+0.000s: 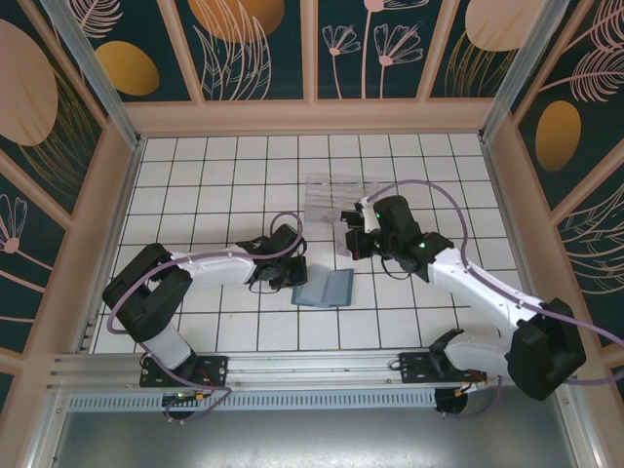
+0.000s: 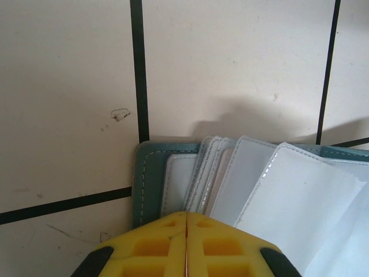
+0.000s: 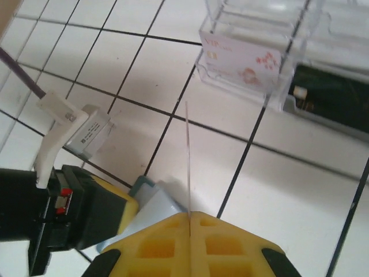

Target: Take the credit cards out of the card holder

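Two arms are working over one tiled table [image 1: 214, 175]. One card holder [image 1: 325, 288], teal with a blue-grey lining, is lying open and flat on the tiles between the two grippers, on the near side of one clear tray [image 1: 327, 195].

**Left gripper** [image 2: 187, 222]: the two yellow fingers are pressing together, fully closed, over the holder's left side. That side is running under the fingertips, so it cannot be told whether they are pinching it. At least four clear sleeves [image 2: 300, 196] are fanning out of the holder, overlapping one another.

**Right gripper** [image 3: 189, 214]: the two yellow fingers are clamping one pale card [image 3: 188, 161]. In the right wrist view it is showing edge-on as a thin upright line rising from the seam between the fingers. The card is hanging above the tiles, clear of the holder and apart from the tray's near wall.

**Cards, three counted:**
- One pale card is being gripped by the right gripper.
- One white card [image 3: 242, 60] with pink print is standing in a tray compartment.
- One black card [image 3: 334, 95] is sitting in the compartment just beside it.
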You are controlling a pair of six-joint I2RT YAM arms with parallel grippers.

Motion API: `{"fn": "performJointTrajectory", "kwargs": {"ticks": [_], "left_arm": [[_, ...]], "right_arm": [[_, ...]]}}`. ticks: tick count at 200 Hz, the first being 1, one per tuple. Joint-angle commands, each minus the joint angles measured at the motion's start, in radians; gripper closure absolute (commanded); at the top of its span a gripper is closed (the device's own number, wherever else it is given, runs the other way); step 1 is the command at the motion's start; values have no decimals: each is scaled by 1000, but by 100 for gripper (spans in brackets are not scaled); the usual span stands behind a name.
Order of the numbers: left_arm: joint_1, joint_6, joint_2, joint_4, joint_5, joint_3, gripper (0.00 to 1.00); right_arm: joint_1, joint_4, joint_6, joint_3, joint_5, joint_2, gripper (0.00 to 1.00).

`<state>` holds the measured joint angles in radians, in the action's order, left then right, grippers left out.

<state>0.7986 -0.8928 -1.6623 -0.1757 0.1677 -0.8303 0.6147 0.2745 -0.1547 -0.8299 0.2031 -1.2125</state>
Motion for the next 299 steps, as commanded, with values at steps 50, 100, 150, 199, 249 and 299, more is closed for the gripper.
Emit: {"fn": "performJointTrajectory", "kwargs": {"ticks": [50, 100, 150, 199, 249, 299], "left_arm": [[-2, 25, -16, 24, 12, 22, 91], [-2, 27, -11, 19, 13, 28, 91], [-2, 23, -8, 16, 15, 31, 91], [-1, 18, -14, 13, 13, 29, 91], [-2, 8, -11, 12, 5, 36, 92], [-1, -1, -11, 17, 4, 40, 92]], "right_arm": [[-11, 222, 795, -315, -63, -250, 100], [-30, 315, 954, -464, -23, -422, 100], [-52, 401, 1054, -631, 0, -574, 100], [-52, 425, 1088, -732, 11, -676, 100], [-50, 460, 1115, -813, -5, -765, 100], [-52, 501, 1132, -854, -58, -823, 100]]}}
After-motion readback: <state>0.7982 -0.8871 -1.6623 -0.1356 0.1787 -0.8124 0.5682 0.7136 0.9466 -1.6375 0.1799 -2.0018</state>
